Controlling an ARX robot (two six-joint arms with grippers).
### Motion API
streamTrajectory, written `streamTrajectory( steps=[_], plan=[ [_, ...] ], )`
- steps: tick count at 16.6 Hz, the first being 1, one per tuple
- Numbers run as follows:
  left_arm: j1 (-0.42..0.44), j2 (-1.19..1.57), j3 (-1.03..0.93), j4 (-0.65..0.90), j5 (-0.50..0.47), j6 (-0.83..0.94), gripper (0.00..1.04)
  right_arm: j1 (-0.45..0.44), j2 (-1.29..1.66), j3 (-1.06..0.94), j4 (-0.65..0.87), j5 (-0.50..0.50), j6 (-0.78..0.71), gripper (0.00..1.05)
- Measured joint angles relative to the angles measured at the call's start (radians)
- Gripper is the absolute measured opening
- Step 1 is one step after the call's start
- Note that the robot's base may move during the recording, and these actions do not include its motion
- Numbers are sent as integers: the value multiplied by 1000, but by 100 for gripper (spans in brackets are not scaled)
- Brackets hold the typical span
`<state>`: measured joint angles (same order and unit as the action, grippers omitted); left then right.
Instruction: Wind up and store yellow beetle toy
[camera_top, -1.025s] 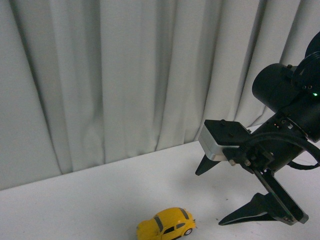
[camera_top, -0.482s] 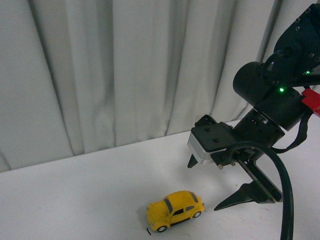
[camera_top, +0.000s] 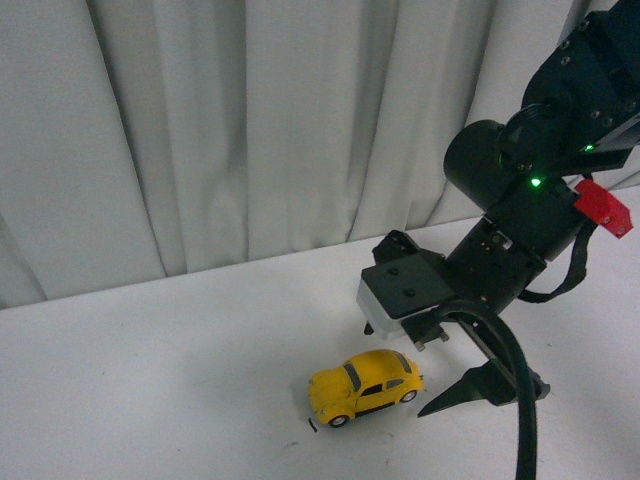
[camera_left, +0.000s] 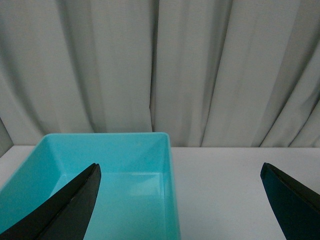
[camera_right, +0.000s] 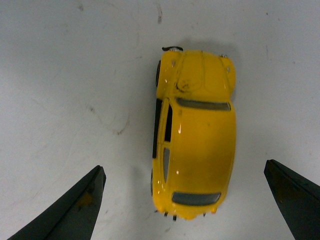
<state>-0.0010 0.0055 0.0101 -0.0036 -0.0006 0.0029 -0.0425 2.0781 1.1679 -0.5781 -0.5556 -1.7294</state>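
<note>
The yellow beetle toy (camera_top: 363, 386) stands on its wheels on the white table, at the lower middle of the front view. My right gripper (camera_top: 394, 371) hangs just above and to the right of it, open and empty. In the right wrist view the toy (camera_right: 195, 135) lies lengthwise between the spread fingertips (camera_right: 92, 187), touching neither. My left gripper (camera_left: 179, 167) is open and empty; it does not show in the front view. It hovers over the near right edge of a teal bin (camera_left: 110, 150).
The teal bin is empty and stands against a pale curtain (camera_top: 250, 130) that runs along the back of the white table (camera_top: 150, 380). The right arm's black cable (camera_top: 520, 400) hangs to the right of the toy.
My right gripper has moved left and closer over the toy. The front view has shifted, so the toy now shows higher and further right.
</note>
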Motion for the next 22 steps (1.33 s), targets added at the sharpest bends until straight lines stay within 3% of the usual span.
streamTrajectory(
  steps=[6, 14, 18, 22],
  plan=[
    [0, 0, 0, 0, 0, 0, 98, 64, 87, 71, 18, 4, 0, 98],
    [0, 0, 0, 0, 0, 0, 98, 84, 100, 58, 68, 16, 0, 98],
    [0, 0, 0, 0, 0, 0, 98, 103, 100, 56, 77, 14, 0, 65],
    [0, 0, 0, 0, 0, 0, 98, 103, 98, 51, 83, -2, 0, 43]
  ],
)
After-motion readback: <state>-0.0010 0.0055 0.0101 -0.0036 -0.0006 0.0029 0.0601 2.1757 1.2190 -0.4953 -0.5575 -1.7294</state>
